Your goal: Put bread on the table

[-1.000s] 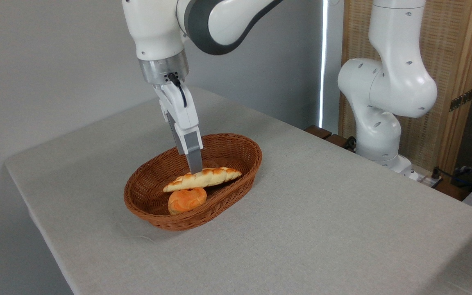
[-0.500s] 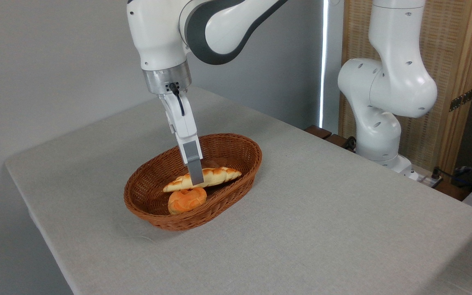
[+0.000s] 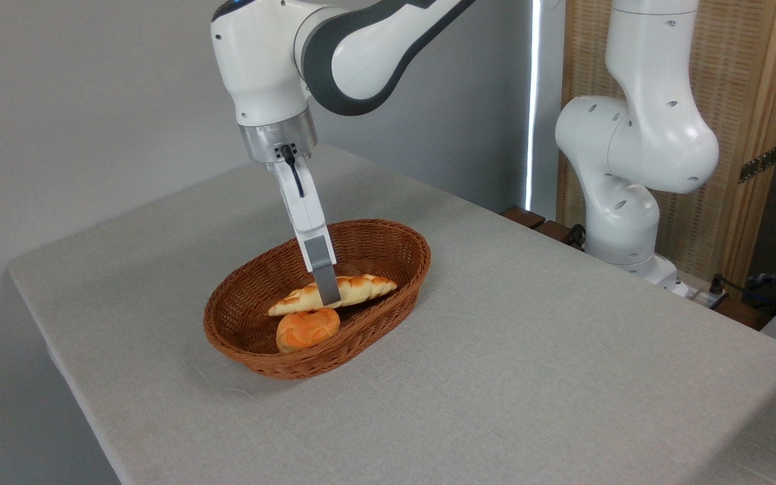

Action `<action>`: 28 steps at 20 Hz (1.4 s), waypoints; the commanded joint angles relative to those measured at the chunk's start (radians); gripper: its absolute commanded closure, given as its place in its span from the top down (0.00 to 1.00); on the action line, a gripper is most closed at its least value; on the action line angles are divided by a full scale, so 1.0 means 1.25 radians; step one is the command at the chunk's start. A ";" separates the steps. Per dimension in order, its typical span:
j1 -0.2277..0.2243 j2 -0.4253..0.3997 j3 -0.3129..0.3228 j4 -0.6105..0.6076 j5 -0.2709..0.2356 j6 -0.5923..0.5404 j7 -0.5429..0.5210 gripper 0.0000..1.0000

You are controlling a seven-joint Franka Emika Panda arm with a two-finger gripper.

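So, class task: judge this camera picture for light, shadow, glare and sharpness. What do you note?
Fixed camera view: soft, even light; the basket throws only a faint shadow on the table; a bright overexposed strip of daylight glares at the blind's edge; the bread and gripper are sharp, no motion blur; whether the jaws are shut cannot be told from this angle.

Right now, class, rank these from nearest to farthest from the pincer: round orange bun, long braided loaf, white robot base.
1. Long braided loaf, at the pincer tip.
2. Round orange bun, just below-left.
3. White robot base, far right.
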 commanded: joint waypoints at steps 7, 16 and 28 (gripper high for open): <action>0.002 0.009 -0.001 -0.010 0.035 0.017 0.008 0.93; 0.001 0.009 -0.002 -0.008 0.028 0.016 -0.001 0.56; 0.001 0.007 -0.002 -0.005 0.024 0.011 0.003 0.38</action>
